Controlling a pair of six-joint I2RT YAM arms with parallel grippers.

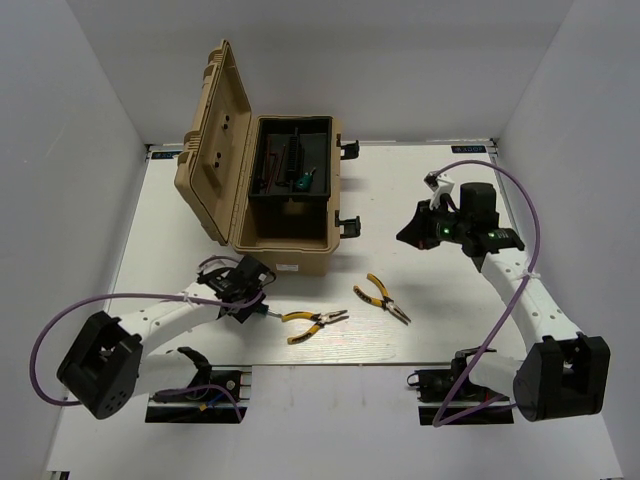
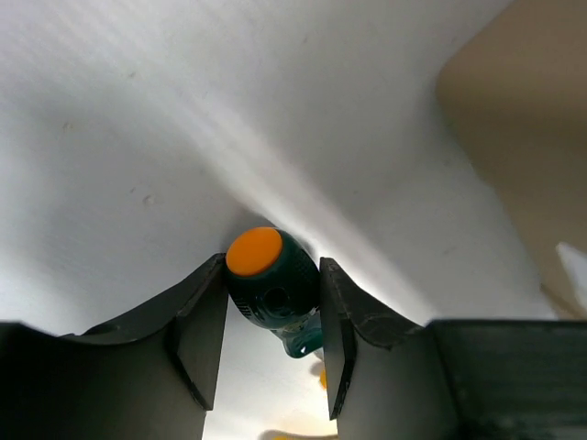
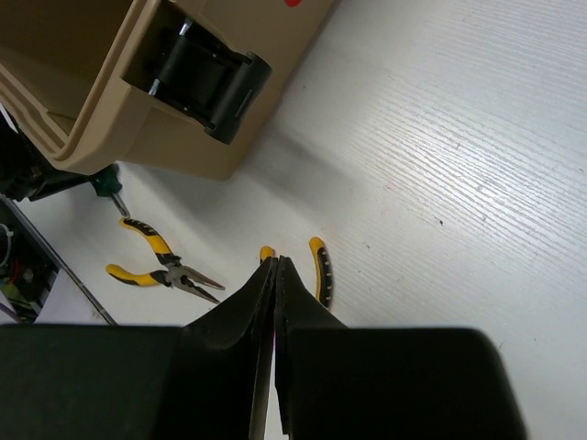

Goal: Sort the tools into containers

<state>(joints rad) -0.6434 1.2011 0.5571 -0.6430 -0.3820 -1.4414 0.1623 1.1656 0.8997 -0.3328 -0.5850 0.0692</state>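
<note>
The tan toolbox (image 1: 290,235) stands open at the back left, lid (image 1: 212,130) raised. One green-handled screwdriver (image 1: 304,181) lies in its black tray (image 1: 270,160). My left gripper (image 1: 250,302) is low over the table in front of the box, shut on the second green screwdriver (image 2: 268,280), whose orange cap faces the camera. Two yellow-handled pliers (image 1: 314,322) (image 1: 382,298) lie on the table to its right. My right gripper (image 1: 420,234) is shut and empty, held above the table right of the box; in its wrist view (image 3: 276,264) both pliers (image 3: 163,268) (image 3: 319,271) show below. I see no hex keys.
Black latches (image 1: 349,224) (image 3: 209,77) stick out from the toolbox's right side. Grey walls close in the white table (image 1: 440,330) on the left, back and right. Purple cables loop beside both arms.
</note>
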